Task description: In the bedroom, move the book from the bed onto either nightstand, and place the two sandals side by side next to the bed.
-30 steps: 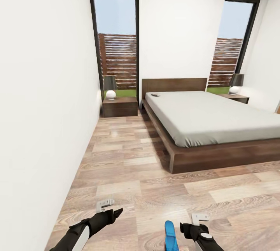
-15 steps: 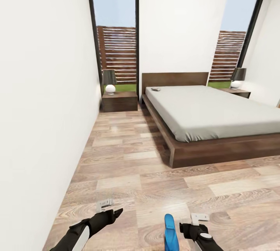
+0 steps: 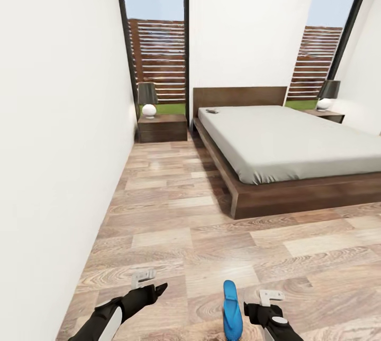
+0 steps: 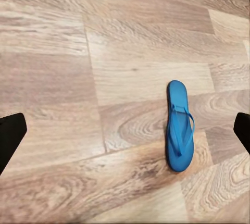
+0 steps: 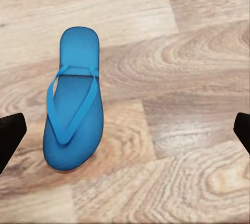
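Note:
One blue sandal point(image 3: 232, 312) lies flat on the wood floor just in front of me, between my two arms. In the right wrist view the sandal point(image 5: 73, 104) rests below my open right gripper point(image 5: 125, 133), nearer one fingertip. The left wrist view has the sandal point(image 4: 178, 126) off to one side of my open left gripper point(image 4: 125, 135). Both grippers point(image 3: 157, 291) point(image 3: 250, 309) are empty and hover low. Farther ahead stands the bed point(image 3: 296, 145), with the small book point(image 3: 212, 111) near its headboard. A nightstand point(image 3: 162, 127) sits left of the bed, and another nightstand point(image 3: 329, 115) to its right.
A white wall point(image 3: 58, 119) runs close along my left. Each nightstand carries a lamp point(image 3: 148, 100). Tall black-framed windows point(image 3: 157, 39) flank the headboard. Wood floor point(image 3: 169, 198) stretches between the wall and the bed's dark frame.
The whole head view has shifted: the bed and windows sit higher and more floor shows, so the camera moved. Both arms hold the same pose and the sandal lies still.

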Controlling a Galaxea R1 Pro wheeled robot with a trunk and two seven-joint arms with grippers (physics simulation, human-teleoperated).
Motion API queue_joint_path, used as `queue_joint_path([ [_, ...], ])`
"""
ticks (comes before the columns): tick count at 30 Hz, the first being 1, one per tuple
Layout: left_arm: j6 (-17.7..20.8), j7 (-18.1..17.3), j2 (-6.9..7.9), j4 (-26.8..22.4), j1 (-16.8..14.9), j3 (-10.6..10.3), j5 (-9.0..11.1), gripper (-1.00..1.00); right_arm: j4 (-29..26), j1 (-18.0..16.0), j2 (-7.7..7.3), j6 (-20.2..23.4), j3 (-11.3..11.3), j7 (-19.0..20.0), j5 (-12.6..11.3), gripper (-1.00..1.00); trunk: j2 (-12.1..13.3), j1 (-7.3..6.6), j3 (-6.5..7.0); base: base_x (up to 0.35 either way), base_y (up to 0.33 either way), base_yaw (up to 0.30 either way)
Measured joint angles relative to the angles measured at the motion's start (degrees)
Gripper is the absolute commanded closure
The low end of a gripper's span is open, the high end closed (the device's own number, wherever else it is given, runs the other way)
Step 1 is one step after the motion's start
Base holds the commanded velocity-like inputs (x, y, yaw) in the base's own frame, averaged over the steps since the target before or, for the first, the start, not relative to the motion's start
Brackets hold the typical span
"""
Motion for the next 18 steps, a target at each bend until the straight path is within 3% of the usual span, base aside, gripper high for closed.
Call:
queue_joint_path([
  [18, 0.0, 0.0, 0.0, 0.0, 0.0, 0.1, 0.0, -1.0, 0.0, 0.0, 0.03, 0.3, 0.1, -0.1, -0.1, -1.0, -0.2, 0.46, -3.99, 0.0, 0.0, 0.0],
])
